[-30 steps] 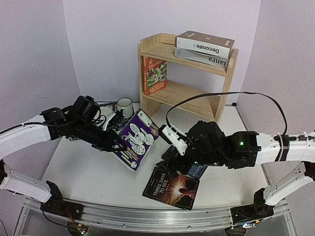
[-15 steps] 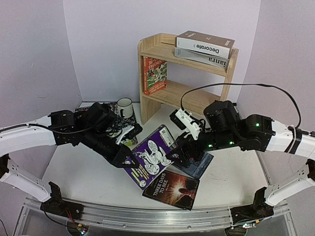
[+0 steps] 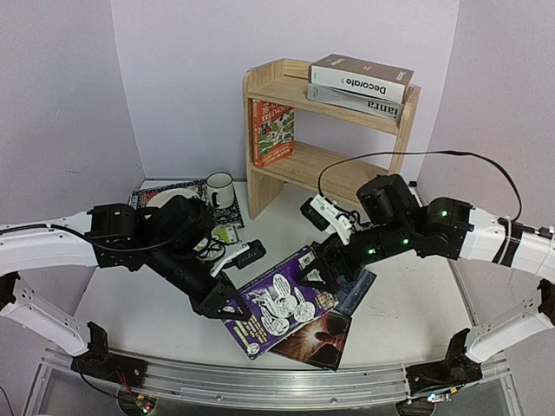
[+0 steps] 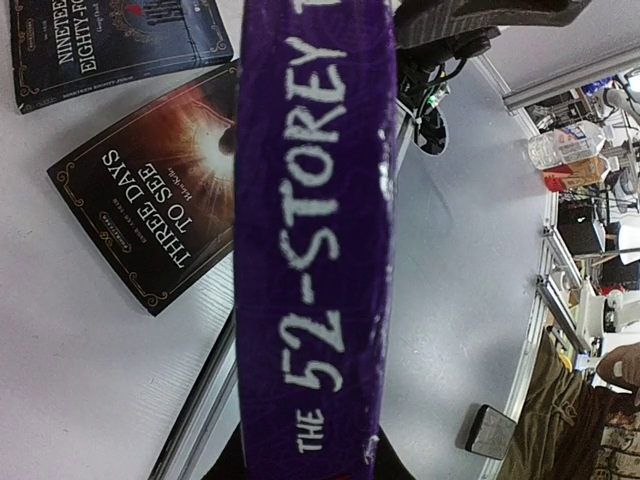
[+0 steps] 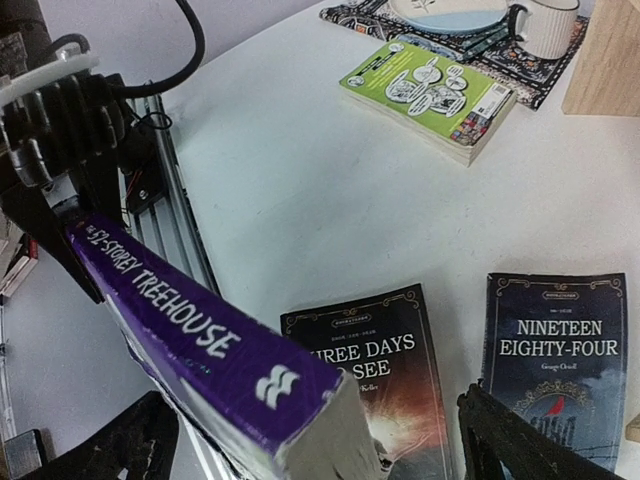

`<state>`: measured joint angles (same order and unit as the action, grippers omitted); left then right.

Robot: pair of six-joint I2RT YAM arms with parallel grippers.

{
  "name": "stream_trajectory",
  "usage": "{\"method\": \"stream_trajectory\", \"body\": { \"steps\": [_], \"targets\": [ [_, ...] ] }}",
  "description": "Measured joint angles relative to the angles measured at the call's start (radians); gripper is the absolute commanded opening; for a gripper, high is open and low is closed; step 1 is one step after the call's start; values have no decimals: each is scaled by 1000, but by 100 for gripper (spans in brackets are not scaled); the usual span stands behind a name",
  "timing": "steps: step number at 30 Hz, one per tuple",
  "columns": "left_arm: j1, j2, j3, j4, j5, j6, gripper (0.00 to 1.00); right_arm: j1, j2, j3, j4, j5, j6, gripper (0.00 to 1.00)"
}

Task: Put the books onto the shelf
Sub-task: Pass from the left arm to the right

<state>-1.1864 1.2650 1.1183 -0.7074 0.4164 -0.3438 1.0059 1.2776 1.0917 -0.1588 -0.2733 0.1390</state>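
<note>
A white table (image 3: 130,295) is seen from above, with two white-and-black robot arms reaching in from its near edge. At the back stands the shelf (image 3: 336,171), a light pine unit with two tiers. Two thick books lie stacked flat on its top board, the brown "Decorate" (image 3: 360,76) on the grey "ianra" (image 3: 364,102). On the lower board an orange cartoon paperback (image 3: 273,132) stands upright against the left side panel. The left arm (image 3: 52,247) comes in from the left. Its left gripper (image 3: 224,303) is clamped on one end of a purple cartoon paperback (image 3: 282,303) (the spine reads "The 52-Storey Treehouse") and holds it lifted and tilted above the front middle of the table. The right arm (image 3: 486,243) comes in from the right. Its right gripper (image 3: 328,270) has its jaws spread wide at the book's other end. In the right wrist view that end sits between the two black fingers (image 5: 115,440), and neither appears to press on it. Below the purple book, flat on the table, lies the dark "Three Days to See" (image 3: 323,340), partly covered in the overhead view. The dark blue "Nineteen Eighty-Four" (image 3: 359,289) lies just beside it, toward the right. A green cartoon paperback (image 5: 430,90) lies flat at the left rear, just beside a patterned placemat (image 3: 152,195) that carries a plate (image 5: 450,12) and a white mug (image 3: 219,186).
</note>
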Motion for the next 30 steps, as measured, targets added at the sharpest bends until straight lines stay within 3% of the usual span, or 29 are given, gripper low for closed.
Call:
{"method": "stream_trajectory", "body": {
  "steps": [4, 13, 21, 24, 26, 29, 30],
  "targets": [
    [-12, -11, 0, 0, -2, 30, 0, -5, 1, -29, 9, -62, -1, 88],
    [-12, -74, -35, -5, -51, 124, 0, -19, 1, -116, 124, -241, 20, 35],
    [-12, -104, -96, 12, -111, 230, 12, -19, 0, -173, 192, -303, 24, 0],
    [-13, -125, -113, 23, -137, 260, 25, -17, -3, -186, 229, -309, 18, 0],
    [-13, -134, -116, 32, -157, 275, 41, -16, -13, -196, 245, -304, 14, 0],
    [-13, -156, -118, 64, -199, 292, 54, -17, -47, -223, 242, -270, 12, 0],
    [-13, -164, -118, 76, -214, 288, 64, -17, -59, -233, 238, -248, 11, 0]
  ]
}}
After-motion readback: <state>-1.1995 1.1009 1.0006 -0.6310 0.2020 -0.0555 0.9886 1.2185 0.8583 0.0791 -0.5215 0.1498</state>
